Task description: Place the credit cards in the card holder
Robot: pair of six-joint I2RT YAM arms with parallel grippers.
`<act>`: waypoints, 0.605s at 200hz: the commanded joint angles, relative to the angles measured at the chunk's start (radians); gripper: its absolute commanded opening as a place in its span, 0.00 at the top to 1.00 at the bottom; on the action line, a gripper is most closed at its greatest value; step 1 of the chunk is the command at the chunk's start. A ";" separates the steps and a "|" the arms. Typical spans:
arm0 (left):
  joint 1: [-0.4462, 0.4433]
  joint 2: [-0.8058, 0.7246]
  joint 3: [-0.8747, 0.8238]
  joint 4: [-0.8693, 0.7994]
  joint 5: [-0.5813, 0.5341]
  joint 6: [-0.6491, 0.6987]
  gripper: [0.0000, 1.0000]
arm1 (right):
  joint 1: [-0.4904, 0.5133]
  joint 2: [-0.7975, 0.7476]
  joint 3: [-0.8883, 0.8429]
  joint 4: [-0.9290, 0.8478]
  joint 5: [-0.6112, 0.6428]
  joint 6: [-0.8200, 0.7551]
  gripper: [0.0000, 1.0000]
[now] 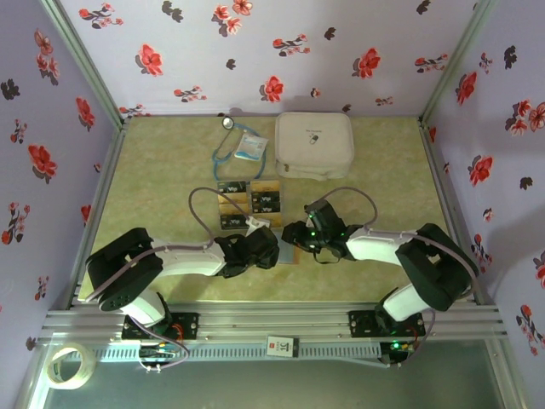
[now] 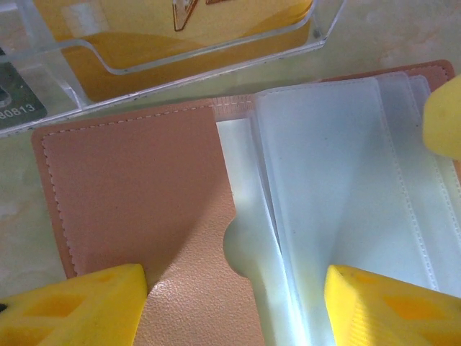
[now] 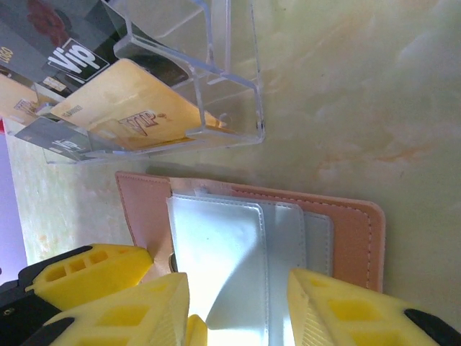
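Note:
The card holder (image 2: 130,187) lies open on the table, pinkish-brown leather with clear pockets (image 2: 338,173) fanned out; from above it (image 1: 289,255) sits between both grippers. My left gripper (image 2: 234,310) is open, its fingers (image 2: 72,306) straddling the leather flap and the first pocket. My right gripper (image 3: 238,313) is open over the clear pockets (image 3: 223,252), the sheets lying flat below its fingers. The credit cards, gold (image 3: 137,108) and black (image 3: 68,54), stand in a clear acrylic rack (image 1: 247,203) just beyond the card holder (image 3: 356,238).
A large white rounded case (image 1: 313,145) stands at the back, with a stethoscope (image 1: 228,145) and a white-blue packet (image 1: 252,146) to its left. Floral walls close in the table on three sides. A tape roll (image 1: 68,366) lies below the front rail.

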 commanded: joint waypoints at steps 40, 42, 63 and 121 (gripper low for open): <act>0.002 0.042 -0.039 -0.033 0.009 -0.021 0.33 | 0.014 0.052 0.035 0.023 -0.017 -0.016 0.60; 0.002 0.042 -0.040 -0.033 0.010 -0.022 0.33 | 0.014 0.053 0.036 0.023 -0.017 -0.017 0.60; 0.001 0.044 -0.042 -0.028 0.012 -0.022 0.33 | 0.015 0.070 0.041 0.031 -0.022 -0.015 0.60; 0.001 0.046 -0.050 -0.015 0.019 -0.027 0.33 | 0.024 0.107 0.067 0.051 -0.052 -0.009 0.60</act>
